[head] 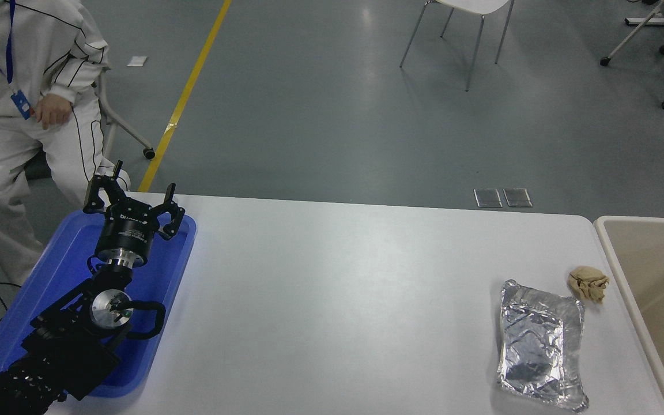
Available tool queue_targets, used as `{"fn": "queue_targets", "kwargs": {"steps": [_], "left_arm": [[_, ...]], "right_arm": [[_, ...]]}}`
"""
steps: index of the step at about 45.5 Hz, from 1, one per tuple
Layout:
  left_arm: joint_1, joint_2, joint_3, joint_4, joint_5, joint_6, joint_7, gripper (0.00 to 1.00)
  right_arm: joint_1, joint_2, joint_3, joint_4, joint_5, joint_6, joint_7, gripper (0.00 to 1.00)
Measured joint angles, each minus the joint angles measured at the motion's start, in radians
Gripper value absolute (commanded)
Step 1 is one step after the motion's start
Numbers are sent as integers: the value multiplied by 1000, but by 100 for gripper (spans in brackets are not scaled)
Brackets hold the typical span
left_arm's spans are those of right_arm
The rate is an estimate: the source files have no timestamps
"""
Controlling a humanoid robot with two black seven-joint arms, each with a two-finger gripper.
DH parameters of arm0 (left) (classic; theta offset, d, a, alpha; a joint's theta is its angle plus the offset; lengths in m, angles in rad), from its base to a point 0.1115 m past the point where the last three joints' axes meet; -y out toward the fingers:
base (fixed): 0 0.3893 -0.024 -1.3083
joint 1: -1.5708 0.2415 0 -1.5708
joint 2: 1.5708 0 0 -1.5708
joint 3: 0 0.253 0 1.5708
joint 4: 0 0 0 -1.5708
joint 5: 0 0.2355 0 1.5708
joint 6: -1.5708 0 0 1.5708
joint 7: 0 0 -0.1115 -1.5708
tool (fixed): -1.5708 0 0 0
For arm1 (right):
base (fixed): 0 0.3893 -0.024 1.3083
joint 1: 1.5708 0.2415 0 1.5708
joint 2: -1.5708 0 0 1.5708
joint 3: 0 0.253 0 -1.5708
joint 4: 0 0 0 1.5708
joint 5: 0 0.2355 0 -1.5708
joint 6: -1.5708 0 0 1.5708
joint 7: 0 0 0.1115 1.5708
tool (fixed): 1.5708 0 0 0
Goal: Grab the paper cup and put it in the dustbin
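Observation:
No paper cup shows anywhere in the head view. The beige dustbin stands at the table's right end, cut off by the picture's right edge, and what shows of its inside holds nothing. My left gripper stays parked at the lower left above the blue tray, fingers spread open with nothing between them. My right arm is out of view.
A blue shallow tray lies under the left arm. A silver foil pouch and a small tan wad of paper lie near the dustbin. A person in white sits at the far left. Chairs stand on the floor beyond.

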Motion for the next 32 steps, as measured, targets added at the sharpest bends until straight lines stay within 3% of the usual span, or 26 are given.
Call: {"fn": "queue_targets", "kwargs": {"steps": [15, 32], "left_arm": [[0, 0, 1, 0, 0, 0, 1, 100], [-1, -1, 0, 0, 0, -1, 1, 100]], "right_arm": [[315, -109, -385, 275, 0, 125, -1, 100], [743, -118, -763, 472, 0, 406, -1, 100]]}}
